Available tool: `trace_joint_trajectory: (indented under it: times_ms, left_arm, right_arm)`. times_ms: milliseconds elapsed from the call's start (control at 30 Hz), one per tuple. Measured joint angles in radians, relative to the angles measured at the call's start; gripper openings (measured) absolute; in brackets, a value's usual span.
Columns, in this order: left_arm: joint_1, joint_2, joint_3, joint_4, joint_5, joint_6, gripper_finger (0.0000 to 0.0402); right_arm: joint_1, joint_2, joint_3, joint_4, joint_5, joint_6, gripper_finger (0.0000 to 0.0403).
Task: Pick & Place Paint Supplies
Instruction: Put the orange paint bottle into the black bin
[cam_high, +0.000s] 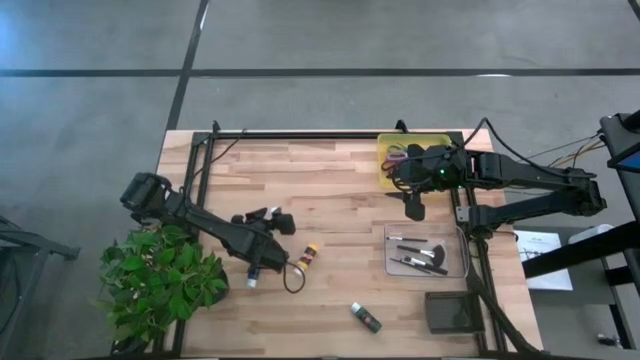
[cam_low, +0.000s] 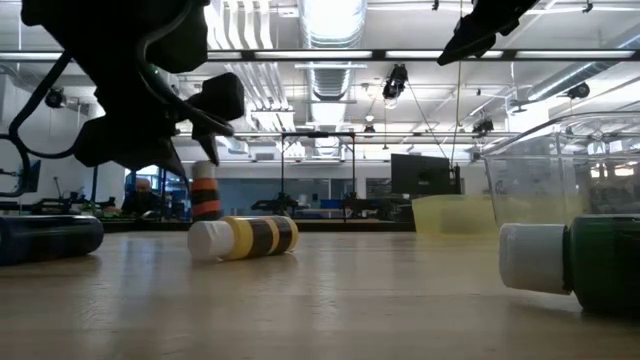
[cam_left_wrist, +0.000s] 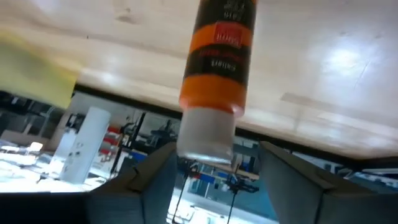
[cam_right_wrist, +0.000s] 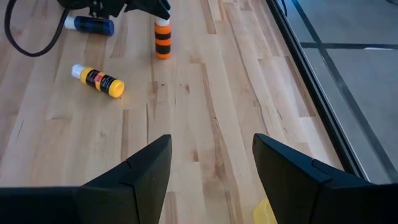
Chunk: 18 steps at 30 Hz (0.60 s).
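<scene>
Your left gripper (cam_high: 281, 221) sits mid-table with its jaws parted around the orange tube (cam_right_wrist: 162, 38).

The fingers stand either side of the tube's white cap without visibly pinching it; the tube stands upright on the table (cam_high: 340, 300). Your left arm stretches in low from beside the potted plant (cam_high: 160, 280). Your right gripper (cam_high: 413, 208) hangs above the table by the yellow bin (cam_high: 385, 150), jaws apart and empty. Count four tubes out on the wood: the orange one, a yellow one (cam_high: 308, 256), a blue one (cam_high: 252, 278) and a green one (cam_high: 366, 317). The clear tray (cam_high: 392, 262) holds several dark brushes (cam_high: 420, 256).
</scene>
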<state>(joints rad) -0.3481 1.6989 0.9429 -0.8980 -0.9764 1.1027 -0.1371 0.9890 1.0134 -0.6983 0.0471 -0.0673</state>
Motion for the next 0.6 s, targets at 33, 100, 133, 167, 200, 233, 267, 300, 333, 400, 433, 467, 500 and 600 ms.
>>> trace_joint_trajectory:
  times_ms: [33,100,133,167,200,233,267,300,333,400,433,467,500,600]
  left_arm:
    - [0.000,0.000,0.000,0.000,-0.013,-0.001,0.0237]
    - [0.000,0.000,0.000,0.000,-0.054,-0.004,0.0243]
    - [0.000,0.000,0.000,0.000,-0.081,-0.005,0.0244]
    - [0.000,-0.002,0.000,0.000,-0.108,-0.010,0.0245]
    - [0.001,-0.007,0.000,0.000,-0.127,-0.017,0.0245]
    - [0.003,-0.013,0.000,0.000,-0.135,-0.027,0.0246]
    - [0.003,-0.021,0.000,0.000,-0.139,-0.035,0.0246]
    - [0.003,-0.029,0.000,0.000,-0.140,-0.037,0.0246]
    - [0.003,-0.035,0.000,-0.001,-0.140,-0.037,0.0246]
    - [0.002,-0.049,0.000,-0.001,-0.162,-0.037,0.0247]
    - [0.002,-0.057,0.000,-0.001,-0.178,-0.037,0.0247]
    - [0.002,-0.068,0.000,-0.004,-0.195,-0.038,0.0247]
    - [0.002,-0.080,0.000,-0.005,-0.212,-0.037,0.0247]
    - [0.002,-0.127,0.001,-0.004,-0.258,-0.046,0.0247]
  right_arm:
    - [0.000,0.000,0.000,0.000,0.000,0.000,0.0225]
    - [0.000,0.000,0.000,-0.001,-0.001,-0.001,0.0225]
    - [0.000,0.000,0.000,-0.001,-0.001,-0.004,0.0225]
    - [0.000,0.000,0.000,0.000,-0.002,-0.004,0.0225]
    - [0.000,0.000,0.000,-0.001,-0.002,-0.006,0.0225]
    - [0.000,0.000,0.000,0.000,-0.001,-0.006,0.0225]
    - [0.000,0.000,0.000,0.000,-0.001,-0.006,0.0225]
    - [0.000,0.000,0.000,-0.001,-0.001,-0.006,0.0225]
    - [0.000,0.000,0.000,-0.001,-0.001,-0.005,0.0225]
    - [0.000,0.000,0.000,-0.001,-0.001,-0.005,0.0225]
    - [0.000,0.000,0.000,-0.001,-0.001,-0.005,0.0225]
    - [0.000,0.000,0.000,0.000,-0.001,-0.006,0.0225]
    - [0.000,0.000,0.000,-0.001,-0.001,-0.007,0.0225]
    - [0.000,0.000,0.000,0.000,-0.001,-0.005,0.0225]
